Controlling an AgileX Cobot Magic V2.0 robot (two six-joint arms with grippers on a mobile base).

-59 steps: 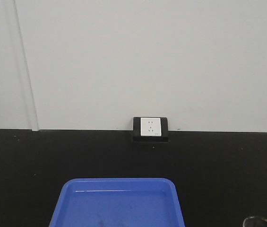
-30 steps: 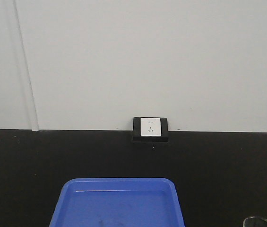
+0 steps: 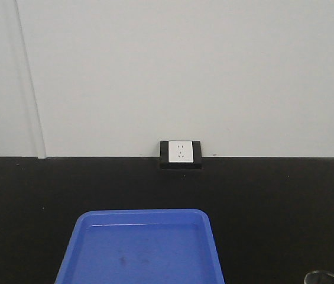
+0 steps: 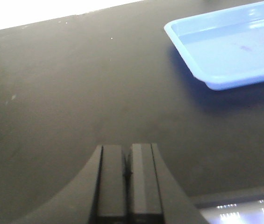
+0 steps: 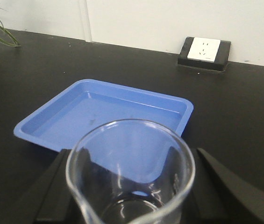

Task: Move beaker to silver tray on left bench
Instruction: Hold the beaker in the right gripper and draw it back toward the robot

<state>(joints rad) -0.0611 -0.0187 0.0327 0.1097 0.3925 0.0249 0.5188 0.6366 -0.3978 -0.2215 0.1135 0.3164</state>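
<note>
Glass is filling the bottom of the right wrist view. The beaker is standing straight up. Its long side is running up and down, and its open mouth is pointing up. I cannot tell which way its little lip is pointing. The right hand is holding it, with one dark finger pressing at 9 o'clock and the other at 3 o'clock. The blue tray is lying on the black tabletop at 11 o'clock from the beaker. A white socket is sitting by the wall at 1 o'clock. In the front view, only the beaker's rim is peeking in at 5 o'clock. The left hand is squeezing shut on nothing, hanging over bare tabletop.
</note>
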